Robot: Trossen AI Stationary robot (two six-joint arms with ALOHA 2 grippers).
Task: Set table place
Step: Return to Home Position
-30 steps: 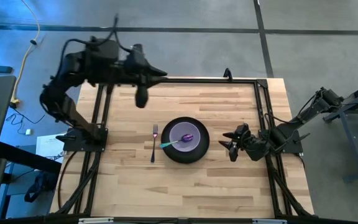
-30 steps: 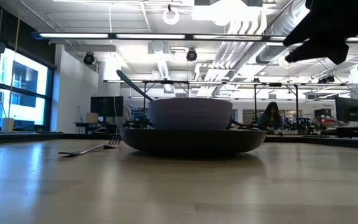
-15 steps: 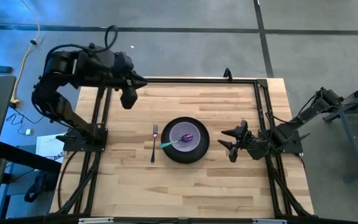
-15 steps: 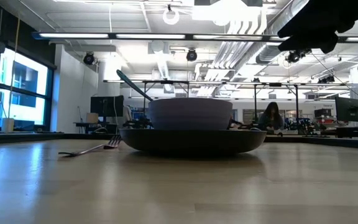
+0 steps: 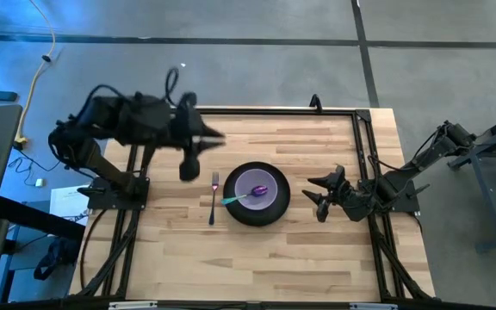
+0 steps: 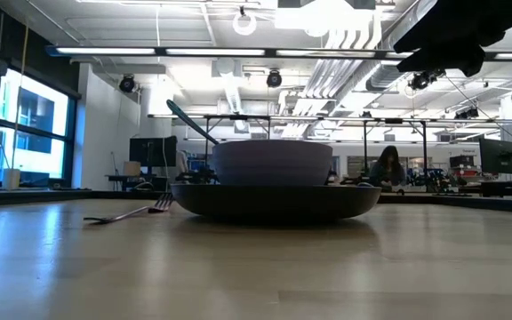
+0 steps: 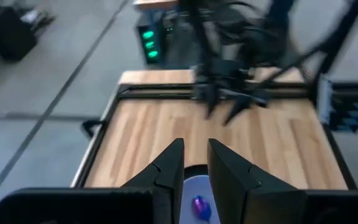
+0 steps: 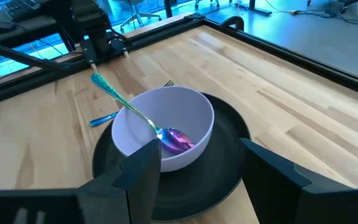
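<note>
A dark grey plate (image 5: 257, 218) lies mid-table on the wooden table (image 5: 300, 267). A lavender bowl (image 5: 243, 179) stands on it. A spoon (image 8: 129, 102) lies in the bowl, purple head (image 5: 262, 189) down, handle leaning on the rim. A fork (image 5: 213, 196) lies flat just left of the plate. My left gripper (image 5: 220, 136) hovers above the table, far-left of the plate, its fingers a narrow gap apart and empty. My right gripper (image 5: 317, 196) is half open and empty, low at the plate's right side.
Black frame rails (image 5: 334, 110) run along the table's far, left and right sides. The arm bases stand at the left (image 5: 110, 191) and right (image 5: 394, 198) edges. Bare wood lies along the near side. A person (image 6: 388, 169) sits far off in the room.
My left gripper has drawn back toward the table's left edge, then swung out again toward the plate. It ends closer to the near edge than a second ago. The plate, bowl, spoon and fork have not moved.
</note>
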